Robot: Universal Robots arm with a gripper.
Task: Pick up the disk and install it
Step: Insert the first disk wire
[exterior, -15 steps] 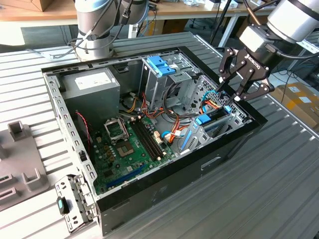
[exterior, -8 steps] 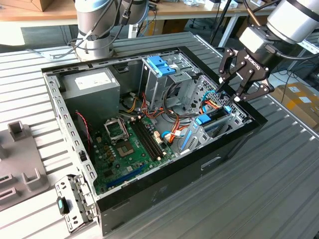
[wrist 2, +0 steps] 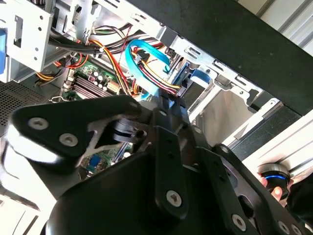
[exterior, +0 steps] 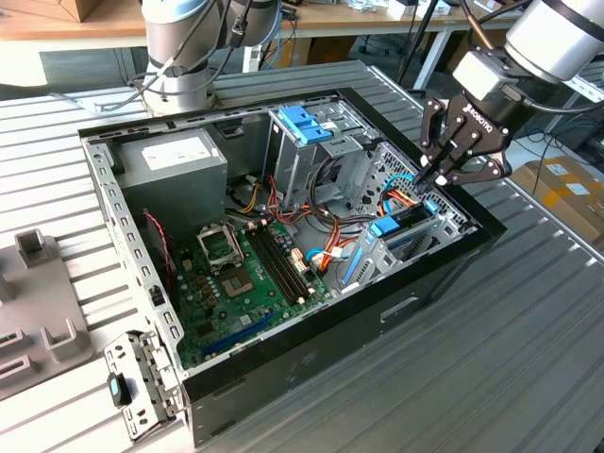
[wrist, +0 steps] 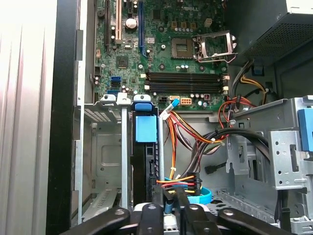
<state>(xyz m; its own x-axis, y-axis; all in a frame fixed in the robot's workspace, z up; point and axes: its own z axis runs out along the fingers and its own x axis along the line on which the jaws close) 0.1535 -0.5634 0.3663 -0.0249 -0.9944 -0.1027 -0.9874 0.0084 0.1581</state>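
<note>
Inside the open black computer case (exterior: 283, 377), the black robot hand (exterior: 436, 176) is closing on a blue-and-orange cable connector (wrist: 182, 175) beside the blue-railed silver disk (exterior: 401, 229).

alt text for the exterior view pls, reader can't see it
A robot arm's black gripper reaches into an open computer case at the exterior view's right, its fingertips at the disk standing on edge in a drive bay. The motherboard and grey power supply lie exposed.

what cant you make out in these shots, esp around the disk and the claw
- Disk: stands edge-on in its bay in the first wrist view; label face hidden by the bay walls.
- Claw tips: in the exterior view, what they touch is lost among the cables.
- Second wrist view: the claw body covers the bay below.
</note>
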